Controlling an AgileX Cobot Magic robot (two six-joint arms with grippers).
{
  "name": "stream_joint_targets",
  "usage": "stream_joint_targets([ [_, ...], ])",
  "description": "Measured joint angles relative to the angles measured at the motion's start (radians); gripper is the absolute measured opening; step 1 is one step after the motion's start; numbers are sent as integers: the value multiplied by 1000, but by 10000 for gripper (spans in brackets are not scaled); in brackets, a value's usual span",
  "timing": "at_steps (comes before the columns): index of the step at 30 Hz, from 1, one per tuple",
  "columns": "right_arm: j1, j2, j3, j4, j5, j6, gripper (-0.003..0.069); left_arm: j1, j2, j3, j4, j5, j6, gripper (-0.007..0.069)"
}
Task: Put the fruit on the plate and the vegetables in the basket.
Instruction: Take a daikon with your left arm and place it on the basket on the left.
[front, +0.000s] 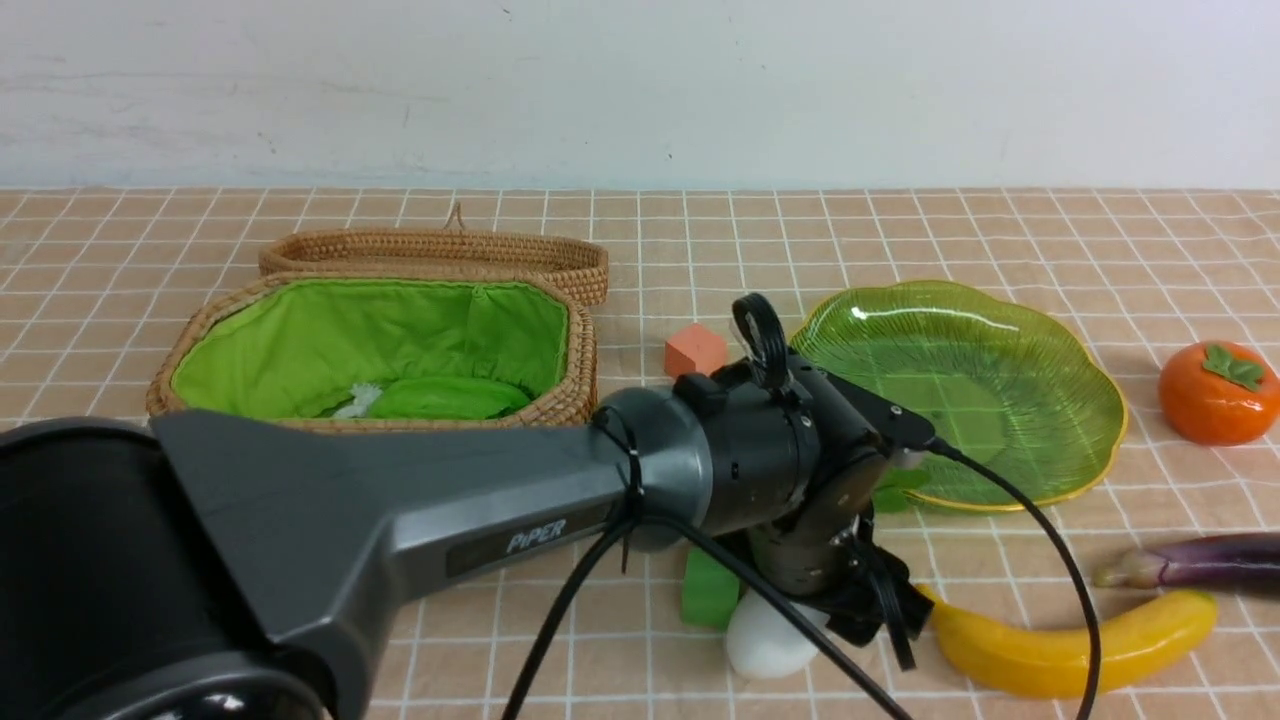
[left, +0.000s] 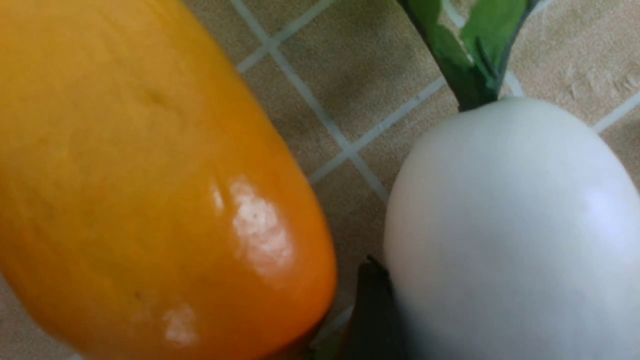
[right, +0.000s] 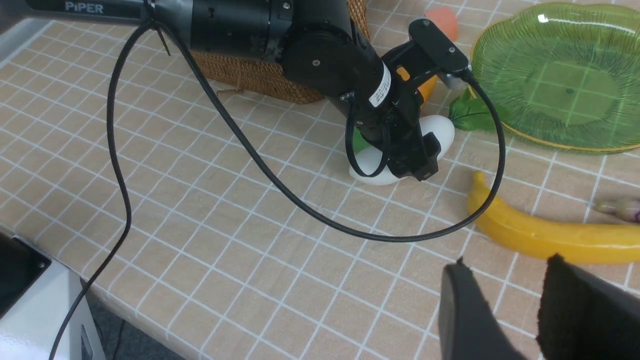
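White radish (front: 765, 640) looks like the one in play, lying on its side near the front edge of the bench (front: 1000, 230) with its leaves pointing toward the plate. The left end effector (right: 419, 165) is right down on top of it. Honestly I can't tell if it's clamped on or standing open, since the arm and wrist hide too much.

The right end effector (right: 505, 320) hovers closer to the robot, fingers parted with nothing between them, and the banana (front: 1070, 650) lies just beyond it. A green cube (front: 708, 590) sits right beside the radish, not part of the sorting. The mango (left: 150, 200) is just beside the radish too, with a left gripper finger between them. The eggplant (front: 1210, 560) lies just behind the banana at the right edge.

Further back, the plate (front: 980, 390) is bare, so zero fruit done by my count. The persimmon (front: 1218, 392) sits on the bench to its right, and a salmon cube (front: 694, 350) to its left. Far left, the basket (front: 570, 405) is open with the green gourd (front: 450, 398) inside, plus something white I can't make out.

So one veg is in, and radish, eggplant and all three fruit are left. I can't spot the carrot anywhere.
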Motion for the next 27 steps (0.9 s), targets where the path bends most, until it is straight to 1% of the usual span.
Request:
stream_joint_targets([
  [4, 0, 0, 0, 0, 0, 0, 236, -1, -26, 4, -23, 20, 5, 531],
  [8, 0, 0, 0, 0, 0, 0, 237, -22, -134, 7, -55, 103, 50, 531],
  [13, 0, 0, 0, 0, -12, -1, 237, -79, -350, 7, -63, 210, 180, 531],
  [14, 0, 0, 0, -1, -28, -1, 237, -77, -404, 7, -49, 248, 217, 531],
  [16, 0, 0, 0, -4, -41, -1, 237, -64, -445, 7, -27, 282, 249, 531],
  [18, 0, 0, 0, -16, -78, -1, 237, 33, -518, 5, 35, 378, 377, 531],
  [19, 0, 0, 0, -17, -83, -1, 237, 53, -523, 4, 44, 398, 400, 531],
  [21, 0, 0, 0, -24, -109, -1, 237, 157, -522, 3, 69, 432, 513, 531],
  [22, 0, 0, 0, -27, -126, -1, 237, 229, -507, 3, 78, 427, 581, 531],
  [23, 0, 0, 0, -28, -128, -1, 237, 239, -501, 3, 80, 424, 590, 531],
  [24, 0, 0, 0, -29, -141, -1, 237, 302, -474, 3, 84, 391, 644, 531],
  [26, 0, 0, 0, -30, -148, -1, 237, 388, -414, 3, 86, 329, 716, 531],
  [27, 0, 0, 0, -30, -148, -1, 237, 393, -414, 3, 86, 329, 720, 531],
])
